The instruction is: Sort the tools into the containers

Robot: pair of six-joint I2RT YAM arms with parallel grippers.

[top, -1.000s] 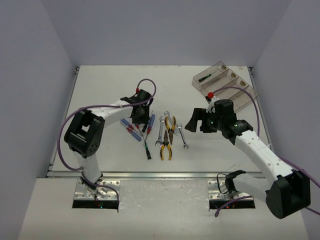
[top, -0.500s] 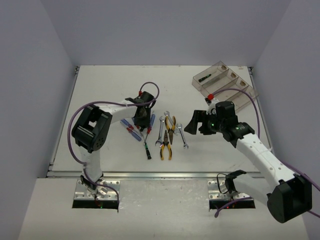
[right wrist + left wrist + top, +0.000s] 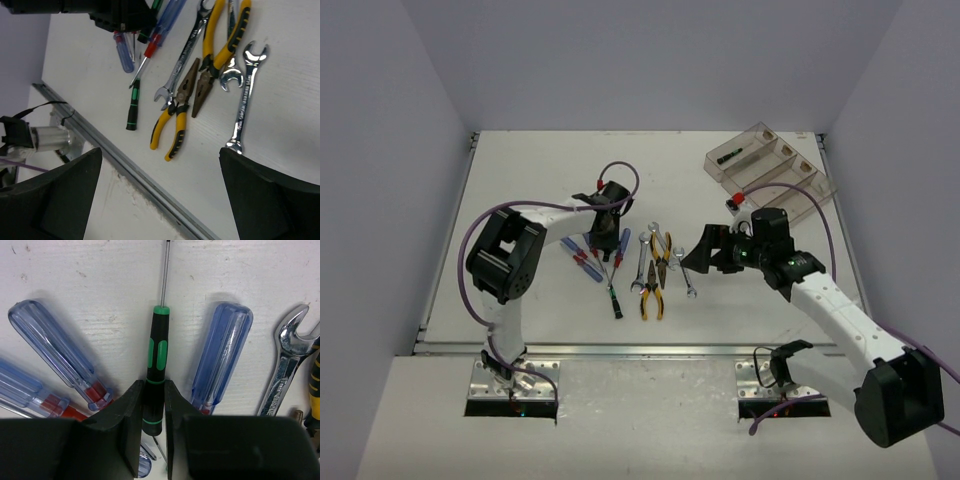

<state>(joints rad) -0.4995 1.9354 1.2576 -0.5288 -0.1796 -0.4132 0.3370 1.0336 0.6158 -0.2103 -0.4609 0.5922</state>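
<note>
The tools lie in a row mid-table. In the left wrist view my left gripper (image 3: 153, 410) is shut on a black-and-green screwdriver (image 3: 156, 360), its fingers pressed to both sides of the handle end; the screwdriver still lies on the table between blue-handled screwdrivers (image 3: 222, 355). From above, the left gripper (image 3: 605, 240) sits over that cluster. My right gripper (image 3: 698, 258) hangs open and holds nothing, just right of the yellow-and-black pliers (image 3: 655, 280) and a silver wrench (image 3: 685, 272). The containers (image 3: 770, 170) stand at the back right, one holding a dark tool (image 3: 730, 157).
Another black-and-green screwdriver (image 3: 615, 300) lies nearer the front edge. A second wrench (image 3: 640, 262) lies left of the pliers. The table's metal front rail (image 3: 125, 165) runs below the tools. Purple cables loop from both arms.
My left gripper has closed onto the black-and-green screwdriver's handle. The right gripper has moved left toward the wrenches and opened a little wider.
</note>
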